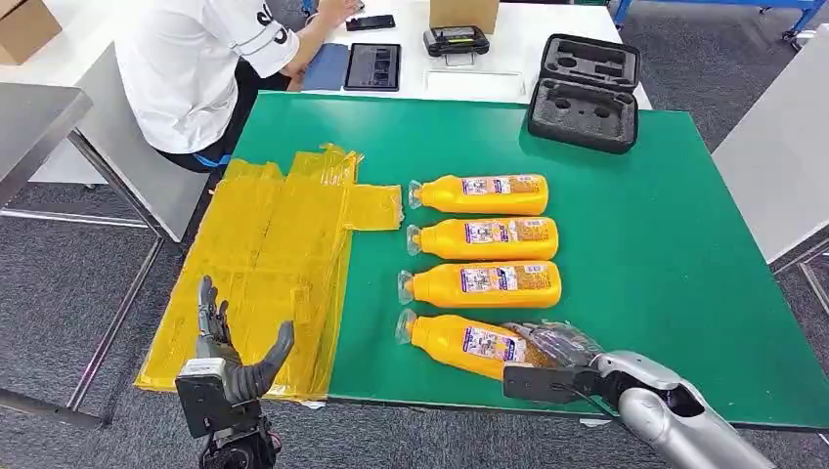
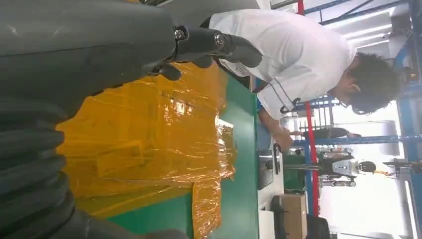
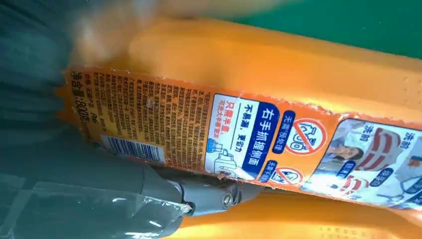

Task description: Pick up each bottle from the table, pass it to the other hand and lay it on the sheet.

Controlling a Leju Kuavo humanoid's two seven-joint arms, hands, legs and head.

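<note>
Nearest, at the table's front edge, the robot's left hand is raised over the near end of the crinkled yellow transparent plastic sheet, its fingers spread upward and apart with nothing in them; in the left wrist view its thick grey thumb reaches out above the same sheet. On the other side, the right hand lies on the base end of the nearest orange plastic bottle with a clear cap and a printed label, which lies on its side on the green table mat, angled a little against the others; the right wrist view shows the label pressed close against the hand, with a grey finger under the bottle's edge, but whether the fingers have closed around the bottle cannot be told. Just beyond it lies a second orange bottle, then a third orange bottle, then a fourth orange bottle, all on their sides in a row, caps pointing toward the sheet and the farthest nearly touching it. The sheet is spread over the left part of the mat and hangs past its left edge, with no bottle on it. Farther back, at the mat's far right corner, an open black foam-lined case stands. Beyond the mat, on a white table, lie a dark tablet, a black phone and a small black device, and a person in a white shirt sits at the far left corner.
</note>
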